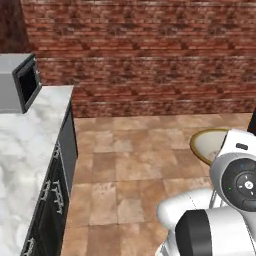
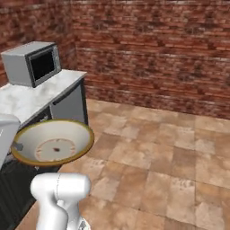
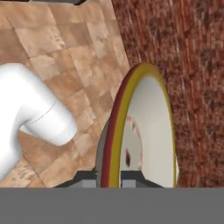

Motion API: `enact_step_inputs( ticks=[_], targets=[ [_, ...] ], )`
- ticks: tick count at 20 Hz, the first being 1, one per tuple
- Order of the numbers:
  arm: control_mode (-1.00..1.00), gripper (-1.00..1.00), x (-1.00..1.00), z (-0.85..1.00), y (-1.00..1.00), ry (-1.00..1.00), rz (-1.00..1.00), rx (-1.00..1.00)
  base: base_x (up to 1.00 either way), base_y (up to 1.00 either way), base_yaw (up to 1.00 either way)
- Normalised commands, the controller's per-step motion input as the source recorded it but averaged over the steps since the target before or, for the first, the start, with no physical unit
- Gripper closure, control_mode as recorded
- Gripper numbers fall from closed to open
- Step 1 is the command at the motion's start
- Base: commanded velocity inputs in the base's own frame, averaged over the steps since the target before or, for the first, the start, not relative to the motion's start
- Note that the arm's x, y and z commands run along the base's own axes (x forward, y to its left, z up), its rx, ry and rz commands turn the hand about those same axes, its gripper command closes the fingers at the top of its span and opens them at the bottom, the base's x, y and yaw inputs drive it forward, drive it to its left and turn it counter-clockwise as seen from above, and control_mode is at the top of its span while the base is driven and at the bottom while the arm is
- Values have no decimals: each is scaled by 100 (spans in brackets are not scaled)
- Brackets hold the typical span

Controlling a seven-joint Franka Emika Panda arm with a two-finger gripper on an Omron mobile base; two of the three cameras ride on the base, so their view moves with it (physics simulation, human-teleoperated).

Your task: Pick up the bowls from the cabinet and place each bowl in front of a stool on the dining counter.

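A wide shallow cream bowl (image 2: 54, 141) with a tan rim hangs in the air above the tiled floor. My gripper (image 3: 109, 179) is shut on its rim. In the hand view the bowl (image 3: 148, 131) stands edge-on, with one dark fingertip on each side of the rim. From the left base view, part of the bowl (image 1: 206, 142) shows behind my white arm at the right. The cabinet, the stools and the dining counter are out of view.
A grey microwave (image 2: 33, 63) stands on a narrow marble worktop (image 1: 25, 150) over black base cabinets (image 1: 57, 185) on the left. A red brick wall (image 2: 157, 54) closes the back. Tan floor tiles (image 2: 170, 161) spread ahead and to the right.
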Motion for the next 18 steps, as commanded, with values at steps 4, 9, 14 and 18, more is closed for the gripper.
enact_step_inputs(
  ticks=[4, 9, 14, 18],
  targets=[
    [100, 100, 0, 0, 0, 0, 0, 0, 98, -36, -59],
    [100, 100, 0, 0, 0, 0, 0, 0, 100, -2, -36],
    [100, 100, 0, 0, 0, 0, 0, 0, 100, 0, -34],
    [100, 100, 0, 0, 0, 0, 0, 0, 100, 0, -35]
  ],
)
